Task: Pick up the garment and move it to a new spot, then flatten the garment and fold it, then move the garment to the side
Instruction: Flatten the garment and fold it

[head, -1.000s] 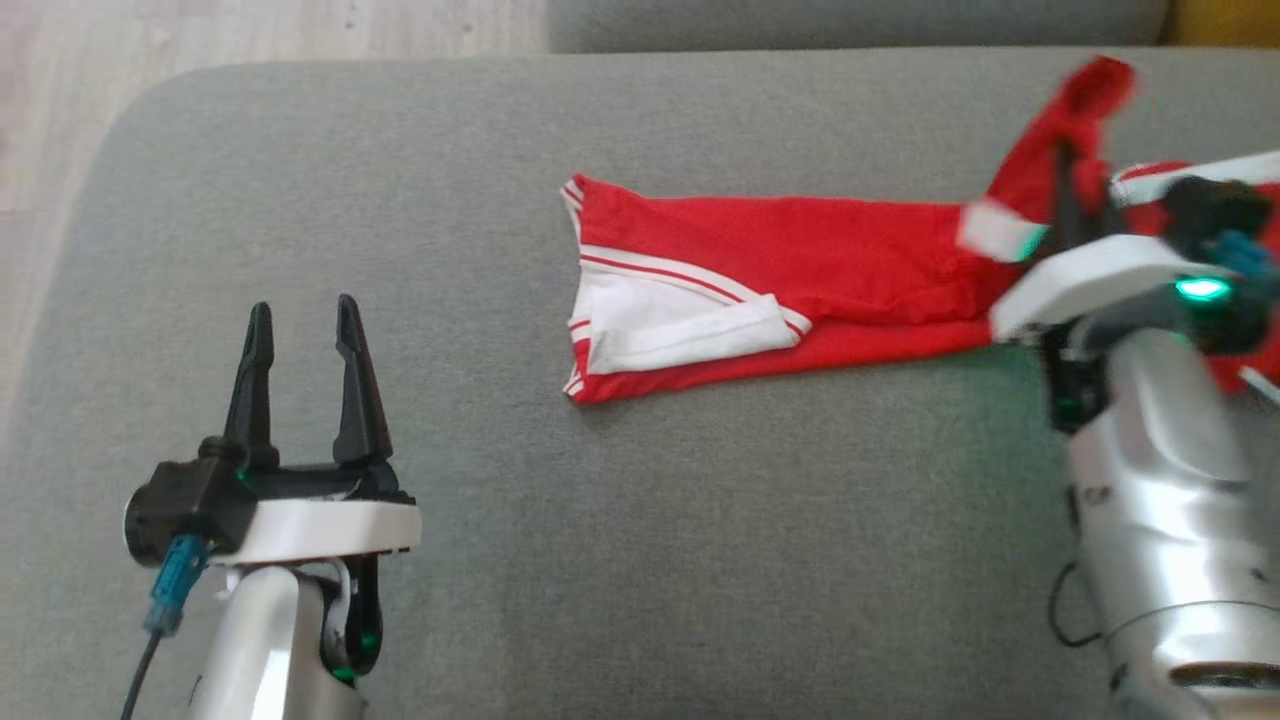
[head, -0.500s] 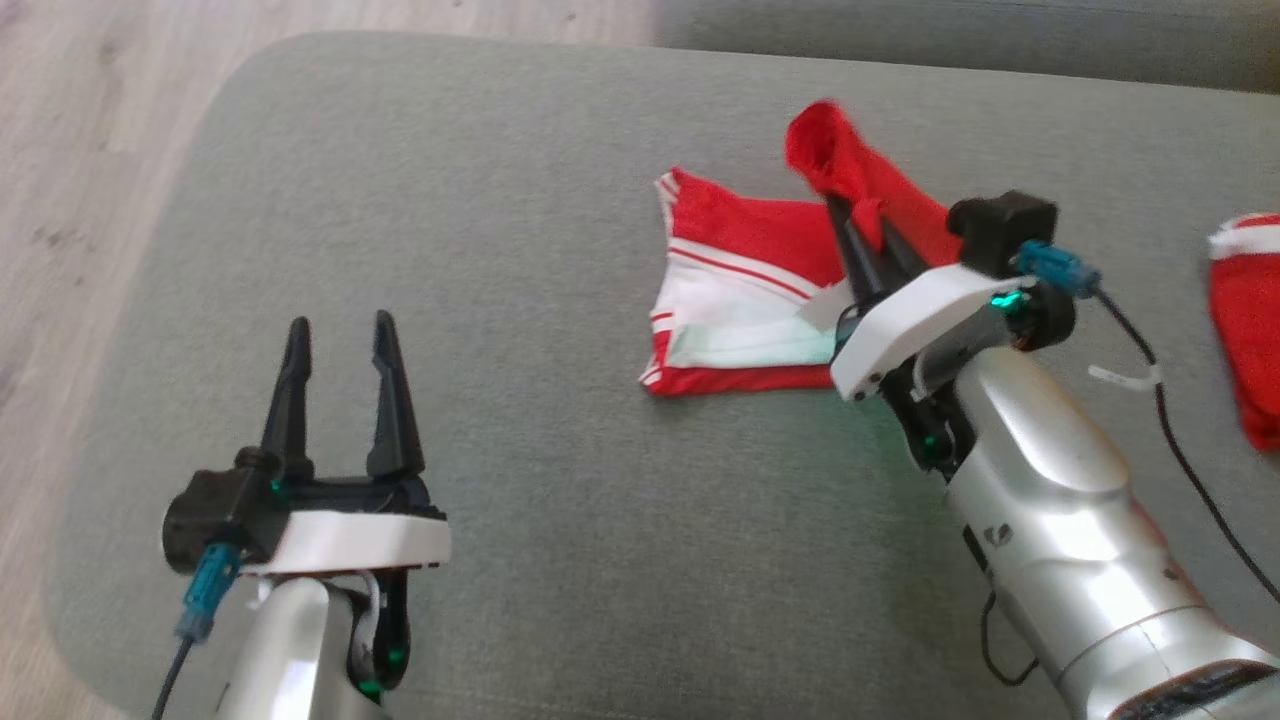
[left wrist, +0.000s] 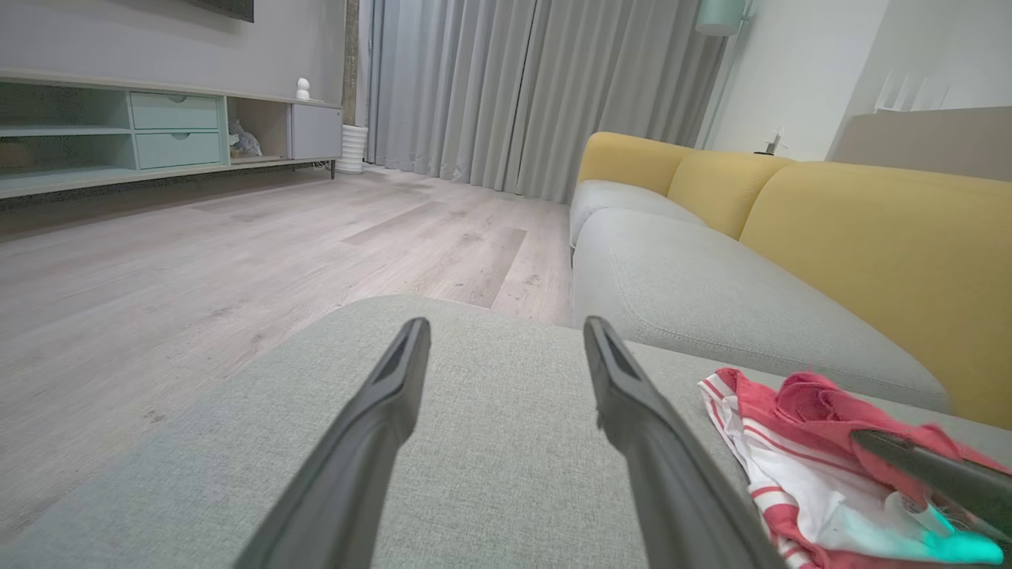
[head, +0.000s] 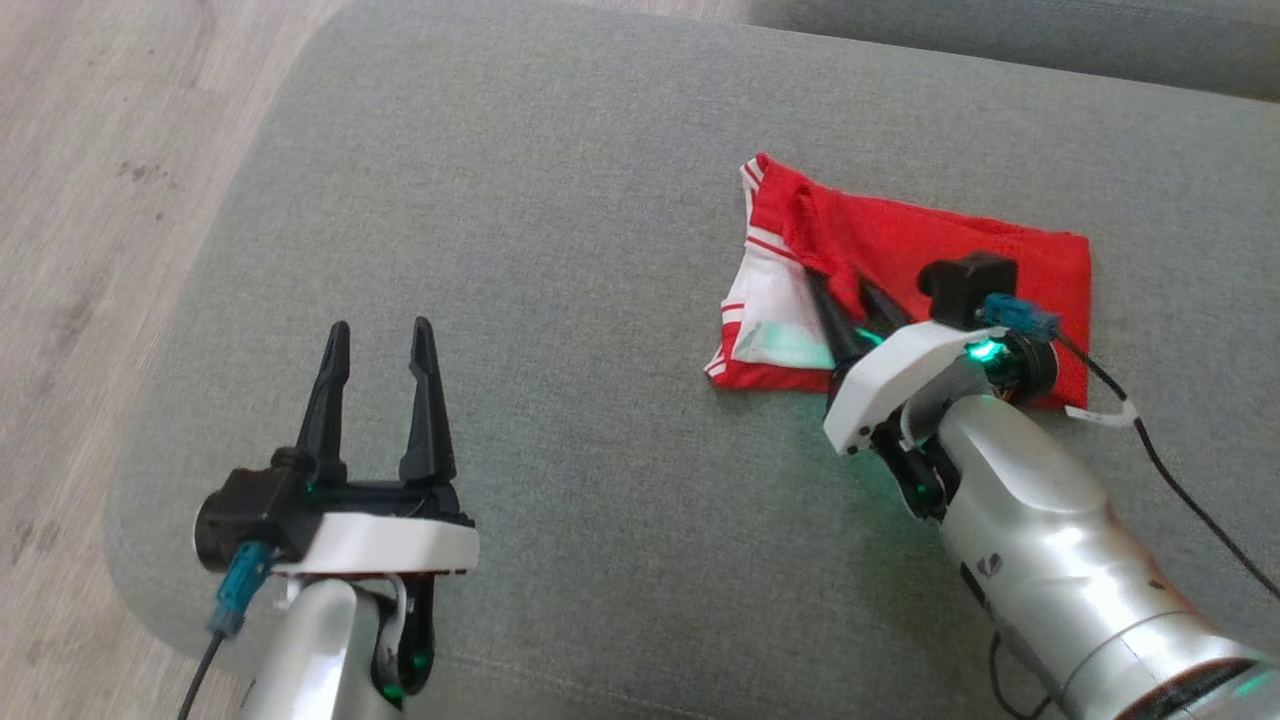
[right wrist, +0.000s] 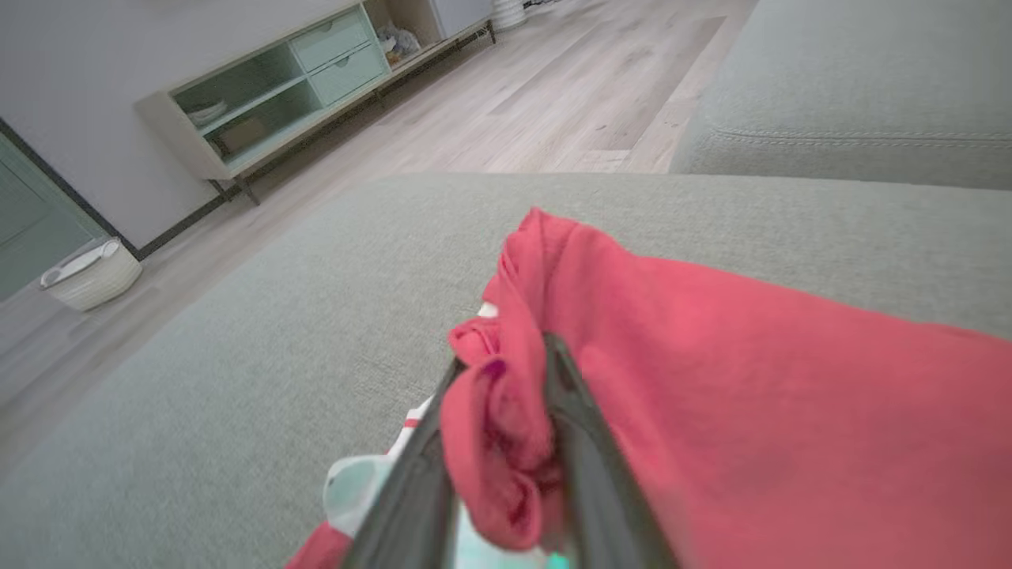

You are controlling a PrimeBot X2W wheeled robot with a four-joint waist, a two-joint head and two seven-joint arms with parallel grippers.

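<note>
Red jersey garment (head: 960,250) with white striped trim lies folded on the grey fabric cushion (head: 560,200); right gripper (head: 838,284) pinches its fold, left gripper (head: 382,336) gapes wide.

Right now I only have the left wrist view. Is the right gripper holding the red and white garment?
Observer: In the right wrist view, a bunch of the red and white garment sits between the right gripper's two fingers and touches both. I can't tell whether it is clamped.
Operator: Is it lying flat?
Observer: Mostly. The head view shows it on the grey cushion, red layer on top, white panel showing at its left end, bunched up at the fingers.
Operator: Is the left gripper near it?
Observer: No. From above, the left gripper is well apart, off to the garment's left over the cushion.
</note>
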